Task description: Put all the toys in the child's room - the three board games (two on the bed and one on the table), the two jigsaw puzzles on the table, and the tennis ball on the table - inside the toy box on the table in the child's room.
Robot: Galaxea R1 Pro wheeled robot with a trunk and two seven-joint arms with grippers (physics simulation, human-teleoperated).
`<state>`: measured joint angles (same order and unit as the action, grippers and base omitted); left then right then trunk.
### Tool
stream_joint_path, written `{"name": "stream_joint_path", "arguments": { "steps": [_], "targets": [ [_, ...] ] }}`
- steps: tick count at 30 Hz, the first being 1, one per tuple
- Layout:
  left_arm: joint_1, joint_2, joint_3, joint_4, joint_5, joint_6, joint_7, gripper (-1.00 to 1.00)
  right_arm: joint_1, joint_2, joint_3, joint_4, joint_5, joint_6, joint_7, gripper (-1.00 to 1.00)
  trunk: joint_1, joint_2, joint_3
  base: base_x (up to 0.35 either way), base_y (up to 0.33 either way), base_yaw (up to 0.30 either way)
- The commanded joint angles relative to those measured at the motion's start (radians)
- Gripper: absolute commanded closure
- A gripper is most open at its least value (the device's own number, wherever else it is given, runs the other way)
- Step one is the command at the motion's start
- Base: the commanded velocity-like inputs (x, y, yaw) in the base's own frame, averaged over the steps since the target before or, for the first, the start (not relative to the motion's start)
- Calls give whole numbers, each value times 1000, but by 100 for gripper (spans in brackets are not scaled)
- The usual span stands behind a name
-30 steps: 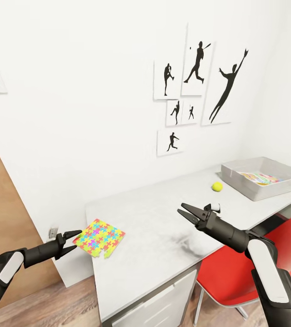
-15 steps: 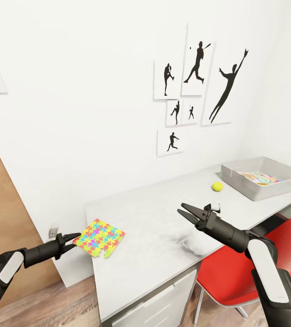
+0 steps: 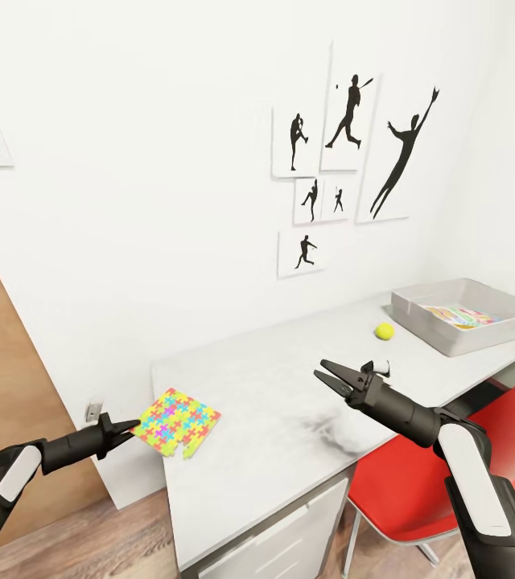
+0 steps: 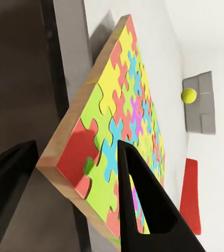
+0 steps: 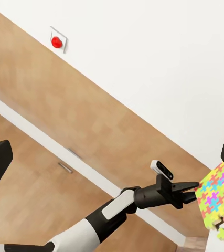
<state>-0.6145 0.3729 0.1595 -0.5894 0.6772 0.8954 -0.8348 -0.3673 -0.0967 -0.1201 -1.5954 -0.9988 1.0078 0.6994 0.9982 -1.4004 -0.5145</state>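
Puzzle (image 3: 176, 420) lies at lower left of the head view, its corner overhanging the counter (image 3: 290, 386) edge, where the left gripper (image 3: 125, 427) pinches it; the right gripper (image 3: 327, 378) hangs wide at centre, with ball (image 3: 384, 330) and tray (image 3: 459, 315) at right.

Left wrist view: fingers (image 4: 143, 205) straddle the thin, stiff, light board's corner (image 4: 80, 168); a deeper bite would likely steady it.

Right wrist view: puzzle (image 5: 221, 205) sits at lower right.
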Motion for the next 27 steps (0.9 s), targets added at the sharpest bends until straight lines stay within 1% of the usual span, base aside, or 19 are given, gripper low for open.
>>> {"name": "stream_joint_path", "arguments": {
  "steps": [1,3,10,19,22,27],
  "targets": [
    [-1,0,2,0,-5,2,-4,100,-1,0,-1,0,3,5,5,-100,0,-1,-1,0,0,0],
    [-1,0,2,0,-5,2,-4,100,-1,0,-1,0,3,5,5,-100,0,-1,-1,0,0,0],
    [-1,0,3,-1,-6,17,-4,100,-1,0,-1,0,2,5,6,-100,-27,48,21,0,0,0],
    [-1,0,3,-1,-5,20,-4,100,-1,0,-1,0,2,5,6,-100,-61,111,49,0,0,0],
    [-1,0,4,-1,-6,38,-3,100,-1,0,-1,0,3,5,6,-100,-73,132,59,0,0,0],
    [-1,1,4,-15,-7,69,-4,100,-1,0,-1,0,3,5,8,-100,-73,132,59,0,0,0]
  ]
}}
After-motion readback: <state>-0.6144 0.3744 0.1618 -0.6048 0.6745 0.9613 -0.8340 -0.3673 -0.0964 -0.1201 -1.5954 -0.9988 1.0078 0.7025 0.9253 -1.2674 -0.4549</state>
